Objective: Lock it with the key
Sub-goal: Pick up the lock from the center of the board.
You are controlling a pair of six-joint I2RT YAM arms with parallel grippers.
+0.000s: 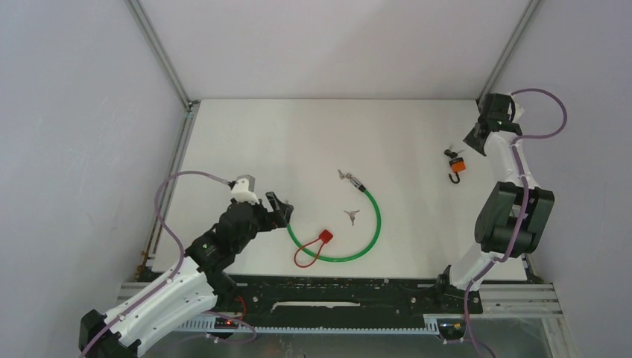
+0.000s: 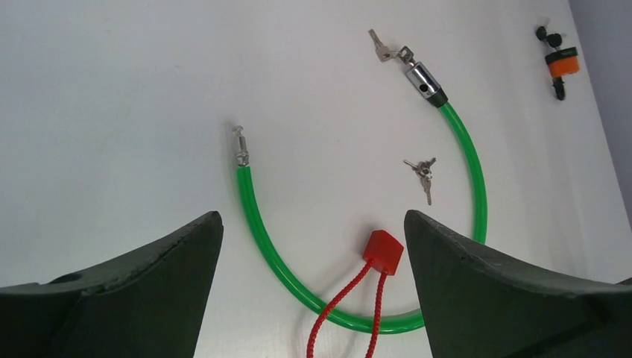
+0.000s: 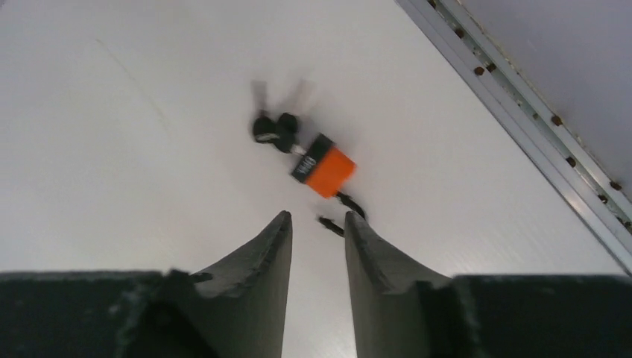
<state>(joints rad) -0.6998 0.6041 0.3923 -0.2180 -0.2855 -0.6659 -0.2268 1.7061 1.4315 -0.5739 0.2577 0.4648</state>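
A green cable lock [image 1: 376, 216] lies in an open arc mid-table. Its silver barrel [image 2: 423, 80] has keys [image 2: 381, 46] in it, and its pin end [image 2: 239, 145] lies free. A loose key pair [image 2: 423, 171] lies inside the arc. A small red lock [image 2: 383, 250] with a red cord lies across the cable. My left gripper [image 1: 277, 209] is wide open and empty above the cable's pin side. An orange padlock [image 3: 325, 165] with black keys [image 3: 272, 128] and an open black shackle [image 3: 350, 205] lies far right. My right gripper [image 3: 318, 218] hovers just behind it, jaws narrowly apart and empty.
The orange padlock also shows in the top view [image 1: 456, 165], close to the right arm's wrist. A metal frame rail [image 3: 522, 112] runs along the table's right edge near it. White enclosure walls stand on the left, back and right.
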